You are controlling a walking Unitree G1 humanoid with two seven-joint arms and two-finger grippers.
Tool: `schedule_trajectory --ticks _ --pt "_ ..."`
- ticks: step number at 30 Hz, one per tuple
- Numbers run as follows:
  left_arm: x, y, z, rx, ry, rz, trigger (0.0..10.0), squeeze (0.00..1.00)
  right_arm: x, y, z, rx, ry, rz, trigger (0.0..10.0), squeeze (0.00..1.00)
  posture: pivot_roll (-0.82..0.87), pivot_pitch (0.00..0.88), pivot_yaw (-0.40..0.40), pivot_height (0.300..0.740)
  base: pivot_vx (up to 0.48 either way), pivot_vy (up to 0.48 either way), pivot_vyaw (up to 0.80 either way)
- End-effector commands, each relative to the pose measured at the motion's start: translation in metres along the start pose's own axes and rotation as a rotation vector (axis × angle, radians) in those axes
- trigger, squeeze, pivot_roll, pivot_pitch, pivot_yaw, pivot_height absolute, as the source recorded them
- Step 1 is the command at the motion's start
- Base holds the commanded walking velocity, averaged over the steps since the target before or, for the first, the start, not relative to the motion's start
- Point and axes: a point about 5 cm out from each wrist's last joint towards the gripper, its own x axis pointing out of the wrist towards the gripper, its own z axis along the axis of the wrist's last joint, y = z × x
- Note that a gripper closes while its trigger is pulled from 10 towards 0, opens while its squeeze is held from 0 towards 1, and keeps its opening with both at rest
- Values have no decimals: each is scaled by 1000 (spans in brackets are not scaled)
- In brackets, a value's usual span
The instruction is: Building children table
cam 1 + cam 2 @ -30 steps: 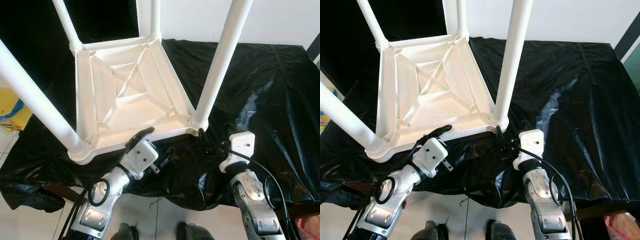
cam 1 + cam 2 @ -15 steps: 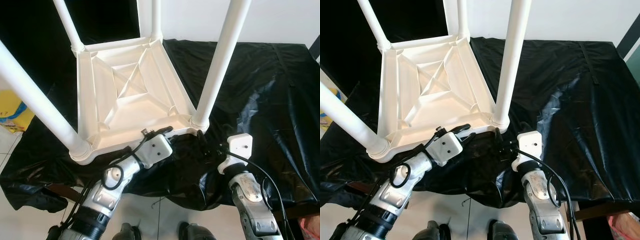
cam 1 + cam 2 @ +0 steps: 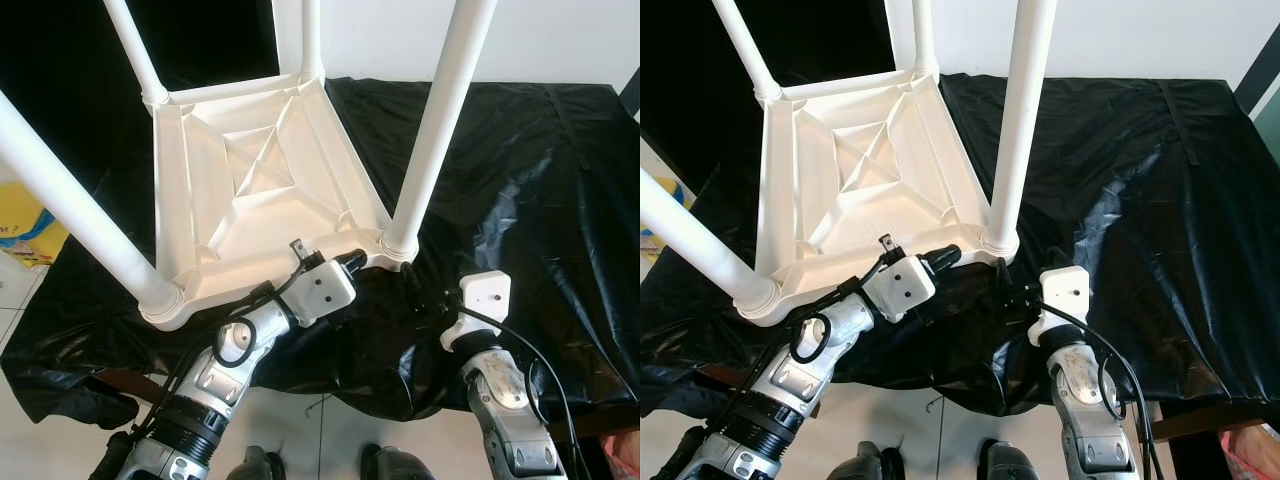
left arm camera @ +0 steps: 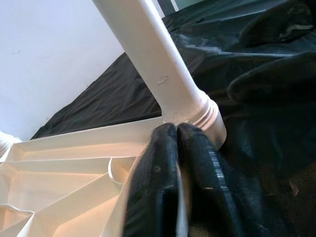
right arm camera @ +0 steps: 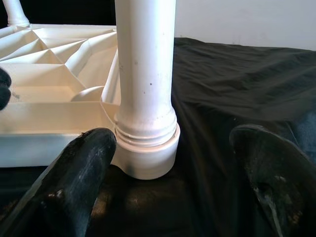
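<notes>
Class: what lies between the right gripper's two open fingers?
The table leg's base, standing on black sheeting, sits between the right gripper's fingers, in the right wrist view.

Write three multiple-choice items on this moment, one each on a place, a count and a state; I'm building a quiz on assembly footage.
1. Where does the upturned white table lie?
A. on a black sheet
B. on bare tiles
C. on a sofa

2. How many white legs stand on it?
A. two
B. four
C. six

3. How are the left hand's fingers?
A. spread wide
B. closed together
C. around a cup

Answers: 1 A, the black sheet lies under it; 2 B, one leg rises at each corner; 3 B, the left wrist view shows the fingertips pressed together at the near leg base.
</notes>
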Motion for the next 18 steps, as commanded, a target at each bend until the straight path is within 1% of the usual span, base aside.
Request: schedule_trajectory --ticks 1,5,6,8,9,11,12,15,16,17,18 --pt "-3 0 -4 -35 20 25 10000 1000 -3 2 -1 0 3 6 10000 0 -117 162 62 740 0 0 0" --pt "-12 -1 -1 -133 8 61 10000 1000 -1 4 1 5 -3 41 10000 0 -114 162 58 740 0 0 0" --pt "-12 -1 -1 -133 8 61 10000 1000 -1 4 1 5 -3 41 10000 0 -114 162 58 740 0 0 0" --pt "-16 -1 2 -165 2 73 10000 1000 0 4 3 4 -7 44 10000 0 -114 162 58 740 0 0 0" --pt "-21 -1 3 -178 5 81 10000 1000 3 3 5 1 -15 50 10000 0 -106 161 51 740 0 0 0" --pt "-26 -1 4 -188 9 89 10000 1000 7 2 7 -3 -23 57 10000 0 -106 161 51 740 0 0 0" --pt "-26 -1 4 -188 9 89 10000 1000 7 2 7 -3 -23 57 10000 0 -106 161 51 740 0 0 0" --pt "-33 0 7 -253 6 122 10000 1000 22 3 12 2 -38 78 10000 0 -96 159 42 740 0 0 0" --pt "-34 1 7 -275 10 136 10000 0 27 4 12 8 -40 84 10000 0 -95 159 40 740 0 0 0" --pt "-34 1 7 -275 10 136 10000 0 27 4 12 8 -40 84 10000 0 -95 159 40 740 0 0 0" --pt "-34 0 10 -304 -5 125 10000 0 32 5 12 8 -41 90 10000 0 -93 159 38 740 0 0 0"
